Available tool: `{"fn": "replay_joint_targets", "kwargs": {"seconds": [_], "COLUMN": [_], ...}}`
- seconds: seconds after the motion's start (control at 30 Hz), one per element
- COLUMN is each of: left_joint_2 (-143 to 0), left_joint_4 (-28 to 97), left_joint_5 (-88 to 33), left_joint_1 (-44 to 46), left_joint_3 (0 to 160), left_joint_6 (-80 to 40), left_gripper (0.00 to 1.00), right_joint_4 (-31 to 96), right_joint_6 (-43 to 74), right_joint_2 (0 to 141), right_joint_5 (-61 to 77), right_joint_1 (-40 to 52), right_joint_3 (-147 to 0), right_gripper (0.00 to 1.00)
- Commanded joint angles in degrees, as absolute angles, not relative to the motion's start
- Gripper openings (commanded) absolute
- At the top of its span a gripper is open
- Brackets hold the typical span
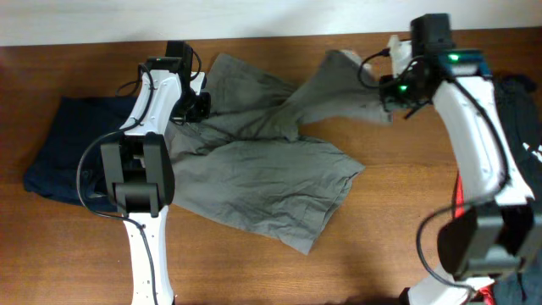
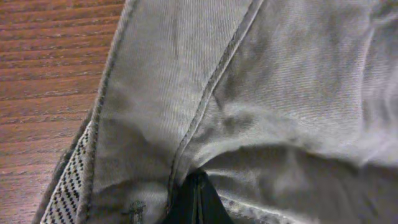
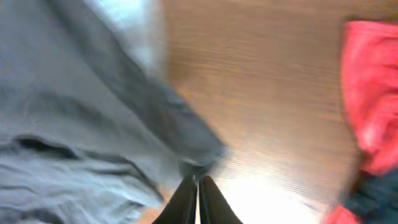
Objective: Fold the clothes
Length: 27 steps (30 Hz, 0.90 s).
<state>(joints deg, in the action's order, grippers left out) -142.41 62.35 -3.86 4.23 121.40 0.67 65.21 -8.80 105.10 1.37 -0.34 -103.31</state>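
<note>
Right up against the lens in both wrist views are the fingers. The left gripper (image 2: 196, 186) has its jaws pressed together on a tuck of the clothes (image 2: 261, 81) next to a seam, close to the waistband edge. The right gripper (image 3: 198, 183) is pinching the corner of a leg hem, jaws closed on it, though that view is pretty blurry.

Past that, the grey-khaki shorts sprawl across the middle of the table (image 1: 398, 220). One leg lies flat and the other is held up at the far right by the right arm.

My read: the first fold is only getting started, nothing's lined up yet. The next move probably needs the right arm to carry that leg over onto the flat one while the left pins its edge.

Count: one grey-khaki pair, one navy garment (image 1: 59, 148) on the left, one red garment (image 3: 370, 87) and one black garment (image 1: 521, 110) off to the right, two grippers.
</note>
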Motion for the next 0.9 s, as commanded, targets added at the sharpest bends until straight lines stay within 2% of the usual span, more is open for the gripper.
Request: {"fn": "replay_joint_targets", "kwargs": {"seconds": [0.0, 0.1, 0.23, 0.27, 0.3, 0.43, 0.53, 0.73, 0.87], "left_joint_2": [-148.38, -148.38, -148.38, -148.38, -148.38, -148.38, -148.38, -148.38, -148.38], "left_joint_4": [64.29, 64.58, 64.79, 64.77, 64.75, 64.77, 64.86, 66.22, 66.7], "left_joint_5": [-2.17, -2.17, -2.15, -2.17, -2.17, -2.17, -2.2, -2.2, -2.17], "left_joint_1": [2.52, 2.04, 1.8, 1.8, 1.8, 1.8, 1.8, 1.8, 1.8], "left_joint_3": [118.48, 118.48, 118.48, 118.48, 118.48, 118.48, 118.48, 118.48, 118.48], "left_joint_6": [1.78, 1.78, 1.78, 1.8, 1.78, 1.78, 1.78, 1.78, 1.78], "left_gripper": [0.0, 0.0, 0.0, 0.0, 0.0, 0.0, 0.0, 0.0, 0.0], "right_joint_4": [67.31, 67.29, 65.43, 63.86, 62.85, 55.99, 50.48, 42.7, 39.83], "right_joint_6": [-12.03, -12.01, -9.13, -6.48, -5.21, -4.19, -1.15, 5.02, 4.95], "right_joint_2": [106.72, 107.37, 108.49, 108.92, 109.19, 112.01, 115.74, 125.54, 130.02], "right_joint_5": [-3.29, -3.57, -3.07, -2.31, -0.91, 9.1, 10.37, 12.58, 25.82], "right_joint_1": [-1.19, -1.43, -2.35, -2.63, -2.72, -2.98, -2.98, -2.98, -2.94], "right_joint_3": [-101.78, -100.47, -99.9, -99.79, -99.79, -99.57, -99.55, -99.57, -99.57], "right_gripper": [0.1, 0.11, 0.4, 0.51, 0.55, 0.79, 0.83, 0.83, 0.73]}}
